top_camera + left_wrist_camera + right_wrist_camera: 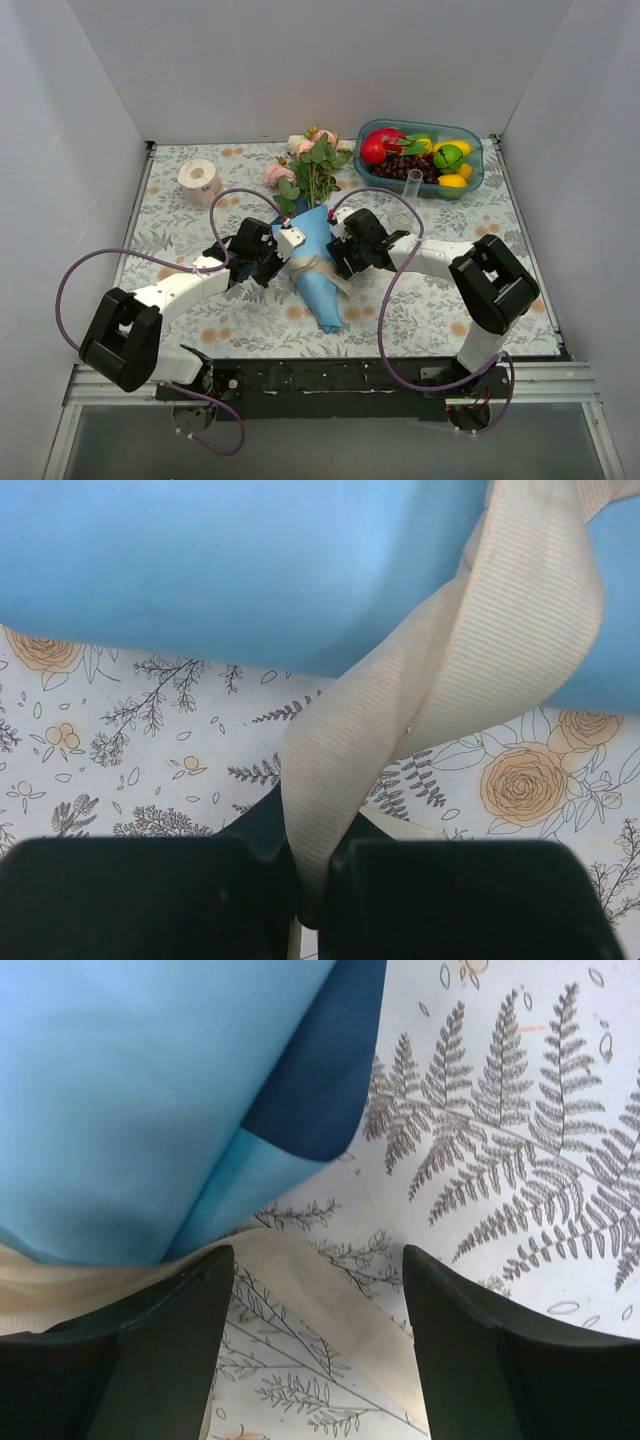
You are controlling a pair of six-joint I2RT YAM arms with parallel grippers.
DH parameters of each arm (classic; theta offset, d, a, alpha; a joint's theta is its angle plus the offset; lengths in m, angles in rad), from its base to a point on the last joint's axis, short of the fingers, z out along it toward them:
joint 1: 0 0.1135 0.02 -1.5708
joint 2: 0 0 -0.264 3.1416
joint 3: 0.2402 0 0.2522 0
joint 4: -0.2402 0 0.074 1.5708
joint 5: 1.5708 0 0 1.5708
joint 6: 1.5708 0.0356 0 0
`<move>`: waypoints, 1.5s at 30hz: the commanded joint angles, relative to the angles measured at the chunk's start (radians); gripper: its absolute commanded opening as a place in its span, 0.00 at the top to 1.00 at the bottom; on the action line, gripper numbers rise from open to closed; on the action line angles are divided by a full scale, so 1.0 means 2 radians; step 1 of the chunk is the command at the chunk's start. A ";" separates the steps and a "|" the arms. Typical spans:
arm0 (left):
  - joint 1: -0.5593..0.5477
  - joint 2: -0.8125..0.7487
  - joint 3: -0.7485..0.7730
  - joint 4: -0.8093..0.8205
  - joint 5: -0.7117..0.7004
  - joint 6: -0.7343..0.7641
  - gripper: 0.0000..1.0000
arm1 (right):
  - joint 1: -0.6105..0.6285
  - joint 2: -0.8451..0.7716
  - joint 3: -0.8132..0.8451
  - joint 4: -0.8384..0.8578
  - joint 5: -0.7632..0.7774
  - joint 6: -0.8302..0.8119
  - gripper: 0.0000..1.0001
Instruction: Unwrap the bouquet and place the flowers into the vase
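Note:
The bouquet (316, 268) lies on the flowered tablecloth, a blue paper cone with its tip toward me and a cream ribbon (313, 266) round its middle. The flowers (312, 163), pink and cream roses with green leaves, stick out at the far end. My left gripper (284, 250) is at the cone's left side; in the left wrist view it (312, 852) is shut on the ribbon (470, 680), which runs up twisted to the blue paper (230, 570). My right gripper (336, 250) is at the cone's right side, open (318, 1255), straddling a loose ribbon end (345, 1310) lying flat. The vase (414, 181), a small clear tube, stands by the tray.
A teal tray (478, 165) of colourful fruit sits at the back right. A pale roll (199, 178) lies at the back left. White walls close in the table on three sides.

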 commanded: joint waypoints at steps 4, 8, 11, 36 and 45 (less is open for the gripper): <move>0.002 0.001 0.018 0.000 0.003 0.001 1.00 | 0.005 0.015 -0.001 0.010 -0.019 0.015 0.88; 0.002 0.005 0.017 0.000 -0.006 0.000 1.00 | 0.012 0.005 -0.022 0.000 0.025 0.045 0.99; 0.002 0.003 0.017 -0.002 -0.017 -0.001 1.00 | 0.016 -0.047 -0.044 -0.003 0.072 0.065 0.99; 0.084 -0.074 0.054 -0.071 -0.076 0.036 1.00 | -0.060 -0.224 -0.002 -0.205 0.330 0.187 0.99; 0.231 -0.139 0.048 -0.106 -0.028 0.067 1.00 | -0.134 -0.278 0.000 -0.255 0.364 0.213 0.99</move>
